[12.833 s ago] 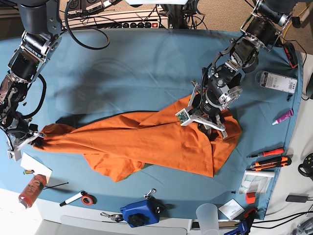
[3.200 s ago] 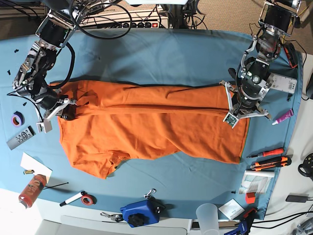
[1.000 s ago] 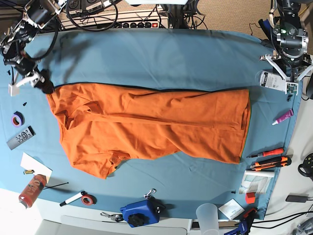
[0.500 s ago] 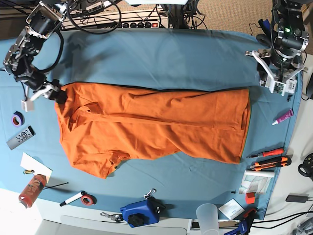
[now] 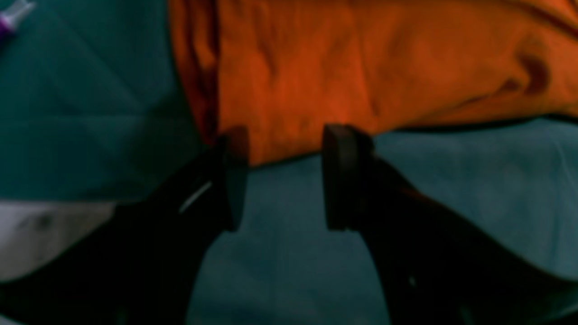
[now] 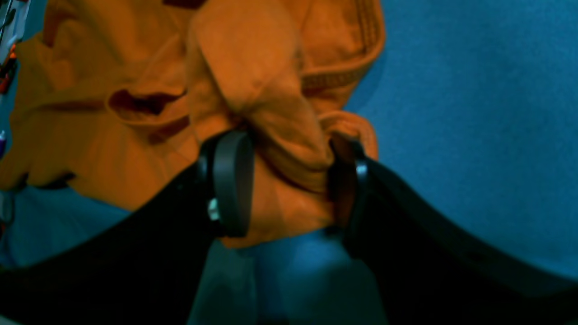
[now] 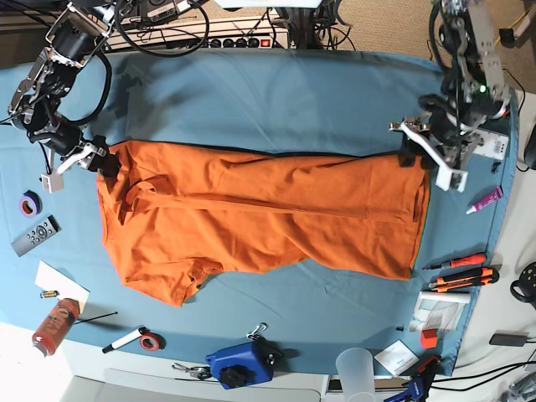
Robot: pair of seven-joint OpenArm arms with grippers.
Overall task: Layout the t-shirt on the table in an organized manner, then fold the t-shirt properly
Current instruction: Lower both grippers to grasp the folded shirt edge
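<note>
1. Base view: the t-shirt lies spread lengthwise across the middle of the table, bright orange, with long creases running left to right and a sleeve drooping at the lower left. The right gripper sits at the shirt's upper-left corner; the left gripper sits at its upper-right corner.

2. Left wrist view: the left gripper has its fingers spread apart, their tips at the shirt's edge. Nothing is pinched between them. The orange fabric fills the upper frame, the teal table lies below.

3. Right wrist view: the right gripper has its fingers set wide with a bunched fold of the shirt between them, the ribbed collar just above.
</note>
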